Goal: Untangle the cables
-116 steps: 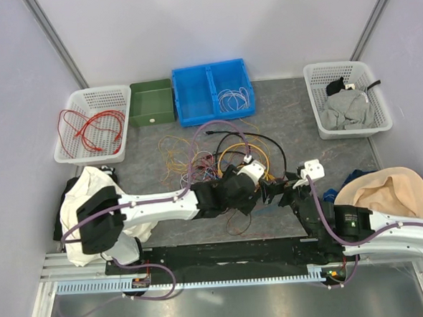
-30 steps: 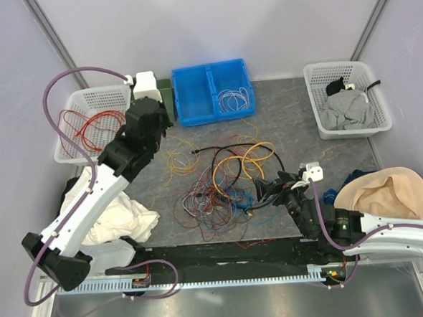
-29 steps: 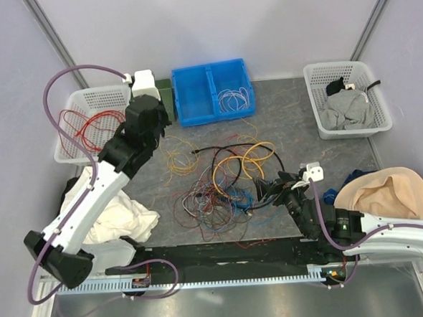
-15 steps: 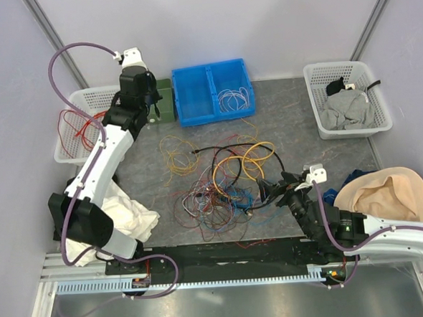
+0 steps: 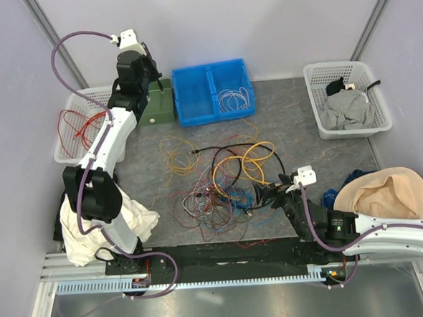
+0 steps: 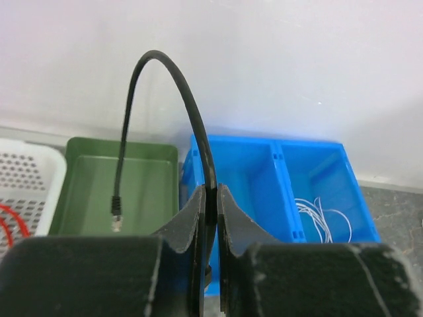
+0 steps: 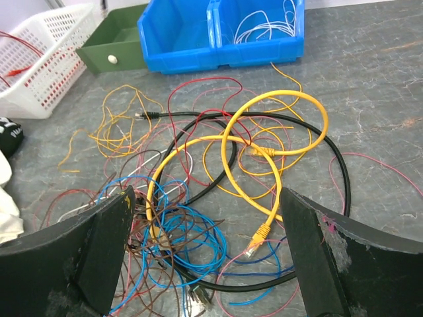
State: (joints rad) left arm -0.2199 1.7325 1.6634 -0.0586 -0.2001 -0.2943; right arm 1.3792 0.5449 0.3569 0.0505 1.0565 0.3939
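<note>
**Left gripper holding one black cable over the green bin; right gripper wide at the heap**

Top external view. The left arm reaches to the far left of the table [image 5: 303,124], and the left gripper [image 5: 151,77] hangs above the green bin [image 5: 154,108]. That bin stands between a white basket [image 5: 73,154] holding red wires [image 5: 87,126] on its left and a blue bin [image 5: 211,94] on its right. Thin white wires [image 5: 234,98] lie in the blue bin's right compartment. The tangled cables [image 5: 220,179] lie mid-table, nearer the arm bases. The right gripper [image 5: 268,196] hangs over the near right edge of this heap.

Left wrist view. The left gripper [image 6: 210,198] is clamped narrowly on a short black cable [image 6: 173,79]. The cable arches up and leftward from the jaws, and its free plug end hangs over the green bin [image 6: 149,181]. The blue bin [image 6: 251,178] lies just to the right.

Right wrist view. The right gripper [image 7: 206,198] has its jaws spread wide, framing the cables. Yellow loops [image 7: 277,142] lie on the right, crossed by a thicker black cable [image 7: 337,165]. Blue strands [image 7: 192,231], with brown and red ones, bunch on the near left. Whether the fingers touch any strand cannot be told.
</note>
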